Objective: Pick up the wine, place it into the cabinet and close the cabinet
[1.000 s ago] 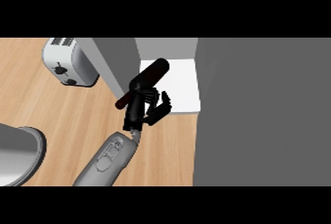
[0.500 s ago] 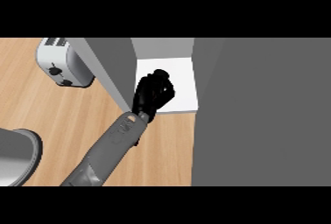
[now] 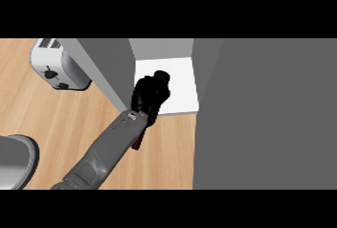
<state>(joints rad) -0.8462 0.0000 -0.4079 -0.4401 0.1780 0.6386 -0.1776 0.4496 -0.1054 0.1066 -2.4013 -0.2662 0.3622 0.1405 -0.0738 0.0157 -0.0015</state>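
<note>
One grey forearm comes in from the lower left, and its black left hand (image 3: 150, 95) sits at the front edge of the cabinet's white floor (image 3: 181, 84). The hand is shut on the dark wine bottle (image 3: 160, 76), which it mostly hides. The bottle is tilted. Its base pokes out above the fingers over the white floor, and a dark red sliver of its neck shows beside the wrist over the wooden counter (image 3: 59, 124). The cabinet's grey left wall (image 3: 108, 67) stands right next to the hand. The right hand does not show.
A broad grey panel (image 3: 263, 111), probably the cabinet's door or side, fills the right half of the view. A silver toaster (image 3: 56, 67) stands on the counter at the upper left. A rounded grey object (image 3: 13, 160) is cut off by the left edge.
The hand turned the bottle at the cabinet's opening, so that its neck now points down toward the counter. The bottle is more hidden by the hand now.
</note>
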